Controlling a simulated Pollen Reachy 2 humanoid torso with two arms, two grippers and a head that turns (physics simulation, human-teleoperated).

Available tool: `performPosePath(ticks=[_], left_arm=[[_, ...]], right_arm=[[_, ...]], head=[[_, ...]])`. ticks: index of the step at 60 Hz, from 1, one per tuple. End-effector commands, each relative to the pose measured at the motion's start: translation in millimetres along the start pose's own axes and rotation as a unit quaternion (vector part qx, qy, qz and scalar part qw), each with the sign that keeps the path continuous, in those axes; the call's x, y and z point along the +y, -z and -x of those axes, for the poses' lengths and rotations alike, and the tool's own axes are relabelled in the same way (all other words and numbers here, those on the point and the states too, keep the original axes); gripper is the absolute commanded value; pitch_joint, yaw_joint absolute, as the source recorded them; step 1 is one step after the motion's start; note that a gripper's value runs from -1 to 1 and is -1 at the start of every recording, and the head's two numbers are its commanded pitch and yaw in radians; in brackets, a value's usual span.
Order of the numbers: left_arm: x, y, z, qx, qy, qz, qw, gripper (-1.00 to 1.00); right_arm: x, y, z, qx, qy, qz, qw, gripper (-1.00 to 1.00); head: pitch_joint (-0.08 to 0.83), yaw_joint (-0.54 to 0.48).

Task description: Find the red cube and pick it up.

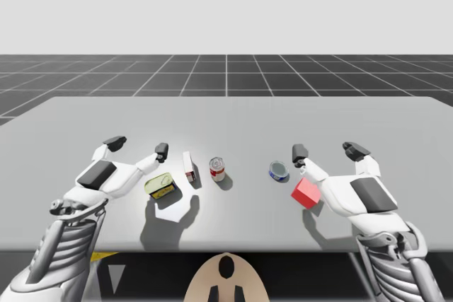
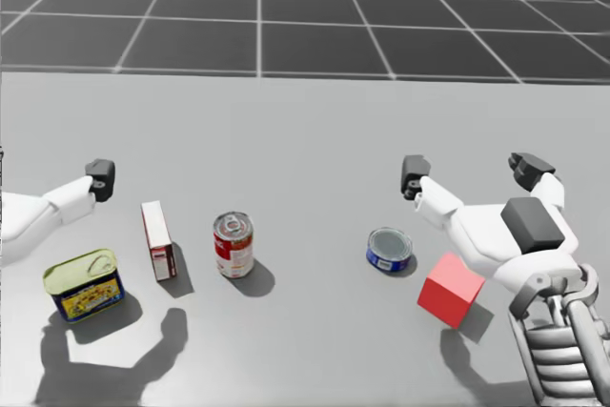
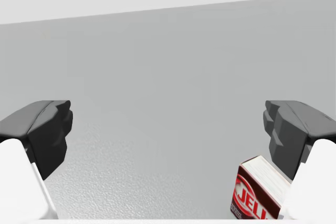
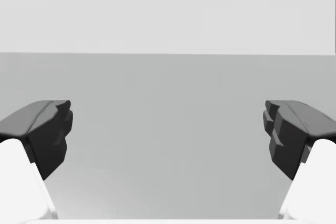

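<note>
My right pincer (image 1: 328,151) stands wide open above the flat grey table (image 1: 233,114); the small red cube (image 1: 306,193) lies just beside its wrist, on the side toward my left pincer (image 1: 138,146), likewise spread open.

The cube (image 2: 450,290) was seen as a plain, evenly red block without markings. It was found resting flat on the table (image 2: 305,140), unheld, turned so that one upright edge faced forward. It was placed at the table's right side, near the front edge, just beside a low blue can (image 2: 389,249). It lay well below the palm of the right gripper (image 2: 472,172), without touching it.
</note>
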Motion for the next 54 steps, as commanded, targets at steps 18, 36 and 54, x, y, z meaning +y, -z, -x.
performPosePath(ticks=[18,36,54], left_arm=[[-0.1,-1,-2,-0.001,-0.005,0.002,1.000,-1.00],[0.3,0,-2,-0.001,-0.009,0.001,1.000,-1.00],[2.3,0,-2,0.001,-0.014,0.000,1.000,-1.00]], right_arm=[[1.1,1,2,0.001,-0.002,-0.001,1.0000,-1.00],[2.2,-1,1,0.005,0.007,-0.021,0.9997,-1.00],[-5.2,-49,-8,0.037,0.030,-0.155,0.9867,-1.00]], head=[[0.720,-0.36],[0.751,-0.39],[0.736,-0.39]])
